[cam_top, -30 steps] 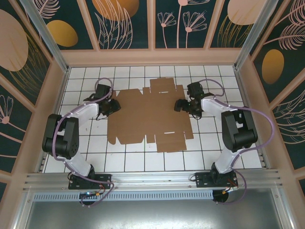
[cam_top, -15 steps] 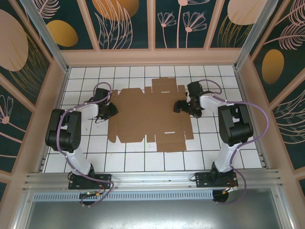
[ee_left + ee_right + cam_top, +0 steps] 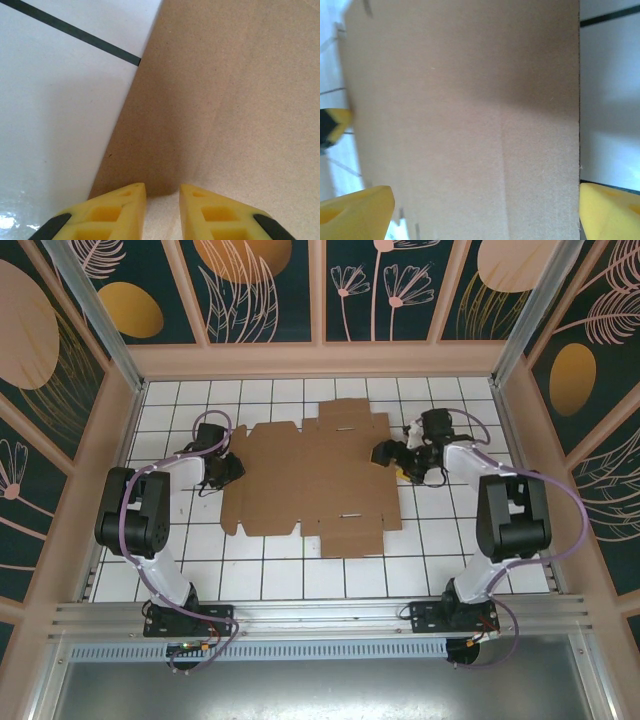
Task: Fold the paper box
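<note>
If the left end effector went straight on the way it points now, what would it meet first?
The paper box: the left end effector points at its flat cardboard, just inside the edge beside the tiled table. It looks very close; I cannot tell whether it touches.

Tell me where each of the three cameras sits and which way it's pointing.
Top external: fixed above and behind the arms, looking down on the tiled table, the flat paper box, both arms, the left gripper and the right gripper.
Left wrist: on the left arm, looking past its yellow fingers, narrowly apart, at the box's edge.
Right wrist: on the right arm, close over cardboard, yellow fingers wide apart.
Shared: both wrist views show the paper box with white tile beside it.
</note>
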`<state>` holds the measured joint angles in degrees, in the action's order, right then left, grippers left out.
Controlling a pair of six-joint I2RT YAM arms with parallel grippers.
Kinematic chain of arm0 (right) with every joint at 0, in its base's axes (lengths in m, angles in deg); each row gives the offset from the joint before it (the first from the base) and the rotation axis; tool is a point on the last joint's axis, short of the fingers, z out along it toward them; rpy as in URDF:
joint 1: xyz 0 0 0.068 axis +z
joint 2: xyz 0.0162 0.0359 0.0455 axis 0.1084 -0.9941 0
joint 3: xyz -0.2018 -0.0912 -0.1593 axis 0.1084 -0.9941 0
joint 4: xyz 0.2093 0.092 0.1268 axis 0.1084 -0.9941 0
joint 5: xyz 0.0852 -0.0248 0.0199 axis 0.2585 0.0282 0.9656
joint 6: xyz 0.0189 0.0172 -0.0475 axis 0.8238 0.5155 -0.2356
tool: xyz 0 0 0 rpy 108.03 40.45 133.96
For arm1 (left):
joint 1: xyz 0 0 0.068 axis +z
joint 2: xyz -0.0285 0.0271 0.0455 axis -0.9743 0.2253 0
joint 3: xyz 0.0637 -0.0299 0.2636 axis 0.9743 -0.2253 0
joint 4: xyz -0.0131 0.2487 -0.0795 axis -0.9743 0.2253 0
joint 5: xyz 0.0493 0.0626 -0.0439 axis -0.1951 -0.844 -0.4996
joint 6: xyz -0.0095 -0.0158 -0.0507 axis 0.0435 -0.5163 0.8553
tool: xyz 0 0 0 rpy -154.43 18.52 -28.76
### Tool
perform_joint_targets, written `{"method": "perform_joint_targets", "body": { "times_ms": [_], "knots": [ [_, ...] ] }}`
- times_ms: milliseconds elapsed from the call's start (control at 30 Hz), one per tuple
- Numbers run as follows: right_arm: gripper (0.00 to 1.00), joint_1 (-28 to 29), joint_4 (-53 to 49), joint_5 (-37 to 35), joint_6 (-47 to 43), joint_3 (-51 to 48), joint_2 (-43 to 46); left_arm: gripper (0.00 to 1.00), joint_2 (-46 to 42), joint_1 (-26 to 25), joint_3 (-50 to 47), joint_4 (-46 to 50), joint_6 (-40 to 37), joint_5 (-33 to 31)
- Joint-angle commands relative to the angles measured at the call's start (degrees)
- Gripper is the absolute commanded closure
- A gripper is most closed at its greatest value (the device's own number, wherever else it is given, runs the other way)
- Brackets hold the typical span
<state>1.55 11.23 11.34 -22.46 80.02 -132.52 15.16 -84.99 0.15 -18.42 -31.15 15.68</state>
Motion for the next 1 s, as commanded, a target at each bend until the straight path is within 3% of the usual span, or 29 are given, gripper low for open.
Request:
{"method": "perform_joint_targets", "body": {
  "times_ms": [0, 200, 367, 467, 600, 667, 733, 800, 867, 900, 967],
  "knots": [
    [0.07, -0.1, 7.0, 15.6, 4.7, -3.3, 3.0, 0.75, 2.4, -0.3, 0.0, 4.7, -0.8, 1.8],
    [0.1, -1.5, 16.7, 22.7, 11.9, -9.3, 4.7, 0.75, 1.7, -0.2, 0.2, 4.9, -1.0, 1.7],
    [0.12, -3.1, 32.5, 28.1, 23.3, -15.7, 7.0, 0.75, 0.8, 0.0, 0.1, 5.1, -1.1, 1.8],
    [0.14, -3.3, 52.0, 31.3, 36.3, -22.0, 7.9, 0.75, 0.8, -0.1, 0.1, 5.1, -1.2, 2.4],
    [0.17, -3.3, 88.0, 32.7, 59.5, -30.0, 5.3, 0.75, 0.3, -0.1, -0.1, 4.9, -1.2, 4.0],
    [0.25, -3.4, 100.9, 33.3, 67.9, -31.3, 1.7, 0.75, -0.1, -0.1, 0.1, 5.2, -1.2, 3.9],
    [0.38, -4.2, 107.4, 33.4, 72.2, -32.2, -1.9, 0.75, -0.4, -0.1, 0.5, 5.7, -1.4, 3.7],
    [0.48, -5.6, 107.6, 33.6, 72.0, -32.7, -3.6, 0.75, -1.0, 0.0, 0.6, 6.4, -1.5, 3.3],
    [0.52, -6.7, 101.1, 33.2, 67.1, -32.9, -3.3, 0.74, -2.2, -0.1, 0.6, 7.0, -1.8, 2.6],
    [0.54, -7.0, 92.9, 32.7, 61.2, -32.2, -2.0, 0.74, -2.8, 0.0, 0.6, 7.3, -1.9, 2.3],
    [0.61, -6.7, 63.9, 28.5, 41.2, -27.6, 1.9, 0.73, -3.4, 0.0, 0.6, 7.7, -2.0, 2.6]
  ]
}}
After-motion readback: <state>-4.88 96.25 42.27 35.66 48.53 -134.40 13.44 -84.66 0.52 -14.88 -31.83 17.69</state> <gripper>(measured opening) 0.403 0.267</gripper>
